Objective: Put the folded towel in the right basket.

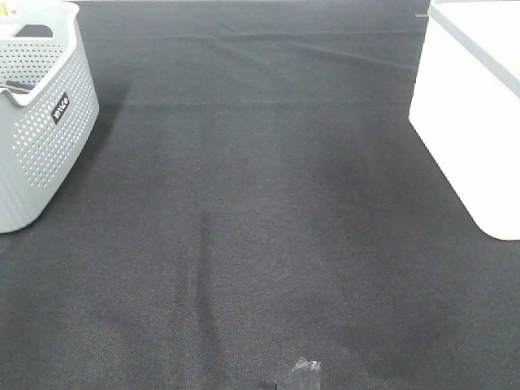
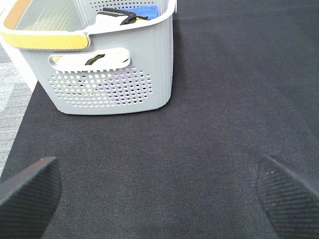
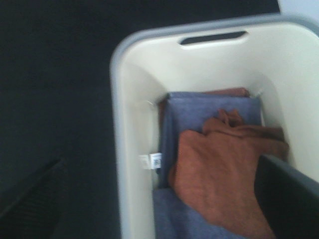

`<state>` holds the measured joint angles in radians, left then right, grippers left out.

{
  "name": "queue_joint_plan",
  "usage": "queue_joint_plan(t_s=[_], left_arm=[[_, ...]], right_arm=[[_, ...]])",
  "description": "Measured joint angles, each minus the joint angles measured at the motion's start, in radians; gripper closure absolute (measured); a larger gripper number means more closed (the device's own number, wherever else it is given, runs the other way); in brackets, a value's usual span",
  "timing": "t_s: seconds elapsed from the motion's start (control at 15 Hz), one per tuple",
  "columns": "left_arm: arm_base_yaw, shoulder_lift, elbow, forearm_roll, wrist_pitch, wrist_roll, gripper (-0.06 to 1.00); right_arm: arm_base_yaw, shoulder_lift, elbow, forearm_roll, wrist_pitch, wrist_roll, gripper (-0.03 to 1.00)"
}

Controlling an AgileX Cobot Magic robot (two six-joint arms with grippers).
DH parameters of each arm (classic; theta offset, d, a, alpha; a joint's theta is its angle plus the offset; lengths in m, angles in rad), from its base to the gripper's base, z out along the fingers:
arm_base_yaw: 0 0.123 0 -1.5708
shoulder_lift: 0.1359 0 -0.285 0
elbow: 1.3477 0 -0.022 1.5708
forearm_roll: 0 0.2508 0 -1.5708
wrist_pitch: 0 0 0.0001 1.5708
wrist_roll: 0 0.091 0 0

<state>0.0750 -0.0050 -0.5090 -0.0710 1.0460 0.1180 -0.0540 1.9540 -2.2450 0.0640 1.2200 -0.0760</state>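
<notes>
The right basket [image 1: 455,122] is white with a grey rim and stands at the table's right edge. In the right wrist view it [image 3: 130,149] holds a rust-brown towel [image 3: 224,169] lying loosely on a folded blue-grey towel [image 3: 209,109]. My right gripper [image 3: 159,167] hangs open and empty above the basket's rim, one finger [image 3: 35,199] outside it and the other [image 3: 286,194] over the towels. My left gripper [image 2: 155,167] is open and empty high over the black mat. Neither arm shows in the exterior high view.
A grey perforated basket [image 1: 41,122] stands at the far left; in the left wrist view it [image 2: 114,79] has a yellow handle and holds a blue cloth [image 2: 139,11] and dark items. A small crumpled scrap [image 1: 302,375] lies at the front edge of the black mat [image 1: 260,203].
</notes>
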Motion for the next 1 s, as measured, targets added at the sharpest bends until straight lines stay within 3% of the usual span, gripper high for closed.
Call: queue_joint_plan(t_s=[0.13, 0.33, 0.6, 0.67, 1.0], left_arm=[[0.0, 0.0, 0.0, 0.0, 0.0, 0.0, -0.05], [0.0, 0.0, 0.0, 0.0, 0.0, 0.0, -0.05], [0.0, 0.0, 0.0, 0.0, 0.0, 0.0, -0.05], [0.0, 0.0, 0.0, 0.0, 0.0, 0.0, -0.05], [0.0, 0.0, 0.0, 0.0, 0.0, 0.0, -0.05]], right_arm=[[0.044, -0.045, 0.024, -0.016, -0.001, 0.023, 0.0], [0.067, -0.302, 0.298, -0.048, -0.001, 0.089, 0.0], [0.066, -0.749, 0.816, -0.058, -0.007, 0.101, 0.0], [0.066, -0.934, 1.028, -0.058, -0.029, 0.1, 0.0], [0.066, -1.519, 1.529, -0.064, -0.046, 0.065, 0.0]])
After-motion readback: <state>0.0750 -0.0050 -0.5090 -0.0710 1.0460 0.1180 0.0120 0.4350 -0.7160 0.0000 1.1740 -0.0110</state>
